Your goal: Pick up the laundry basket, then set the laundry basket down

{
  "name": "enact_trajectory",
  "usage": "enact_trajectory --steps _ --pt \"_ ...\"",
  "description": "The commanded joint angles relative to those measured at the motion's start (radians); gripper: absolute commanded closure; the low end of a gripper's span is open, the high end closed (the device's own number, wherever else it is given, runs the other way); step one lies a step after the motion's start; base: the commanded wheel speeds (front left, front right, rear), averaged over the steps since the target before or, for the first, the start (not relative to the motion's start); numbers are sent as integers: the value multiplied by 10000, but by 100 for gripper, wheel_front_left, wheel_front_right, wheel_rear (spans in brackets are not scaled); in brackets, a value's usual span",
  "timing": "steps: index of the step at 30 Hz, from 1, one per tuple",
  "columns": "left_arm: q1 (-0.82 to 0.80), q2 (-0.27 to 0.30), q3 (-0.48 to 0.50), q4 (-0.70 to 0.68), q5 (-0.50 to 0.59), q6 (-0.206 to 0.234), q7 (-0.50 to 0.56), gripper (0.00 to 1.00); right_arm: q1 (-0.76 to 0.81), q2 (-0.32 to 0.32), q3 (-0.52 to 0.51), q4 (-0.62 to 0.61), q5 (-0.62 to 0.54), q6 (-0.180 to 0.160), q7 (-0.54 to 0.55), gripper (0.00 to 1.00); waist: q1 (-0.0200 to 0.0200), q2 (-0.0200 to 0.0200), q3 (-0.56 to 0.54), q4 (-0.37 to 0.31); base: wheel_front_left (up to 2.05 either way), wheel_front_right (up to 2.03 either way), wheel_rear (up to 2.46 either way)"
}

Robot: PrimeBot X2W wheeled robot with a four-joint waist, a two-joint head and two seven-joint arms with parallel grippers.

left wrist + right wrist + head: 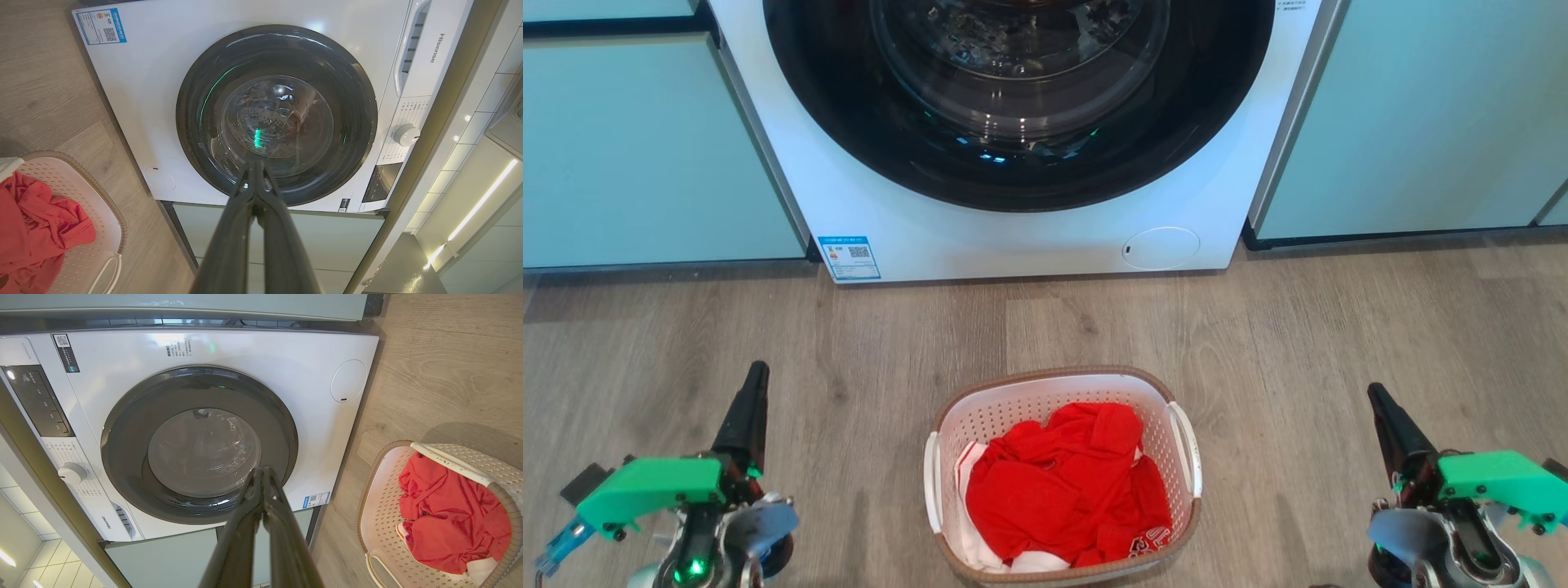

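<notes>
1. Placement: the laundry basket (1005,412) stands upright on the wooden floor (1339,343) at the bottom centre of the head view. It is in front of the white washing machine (1013,237), with a stretch of bare boards between them.
2. Its brown rim faces up, and its white handles (1186,445) run along the left and right sides in the frame.
3. A crumpled red garment (1062,490) fills most of the inside. A bit of white cloth (968,482) shows under it at the lower left.
4. The left gripper (756,384) sits at the lower left of the head view, well apart from the basket. Its dark fingers point up the frame.
5. In the left wrist view, the left gripper (256,167) has its two fingers pressed together at the tips, with nothing between them. They are aimed at the round dark door (278,114) of the machine (143,102). The basket (81,192) and the red garment (32,228) lie at the lower left edge.
6. The right gripper (1379,396) sits at the lower right of the head view, also well apart from the basket and touching nothing.
7. In the right wrist view, the right gripper (262,471) likewise has its fingers closed against each other and empty, in front of the machine (310,375). The basket (380,514) and the red garment (449,531) are at the lower right of the frame.
8. The machine's door (1013,98) is shut. A blue label (849,257) sits at the machine's lower left corner, and pale green cabinet fronts (629,147) flank it on both sides.
</notes>
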Motion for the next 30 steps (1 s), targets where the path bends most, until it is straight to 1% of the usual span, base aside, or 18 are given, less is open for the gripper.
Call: enact_trajectory --steps 1,30 --pt "-479 46 325 -297 -24 -67 50 100 -630 -212 139 -374 39 23 70 100 0 0 -1 0 0 0 0" --pt "-483 19 364 -296 9 -67 82 100 -637 -156 59 -369 -27 23 134 100 0 0 -1 0 0 0 0"
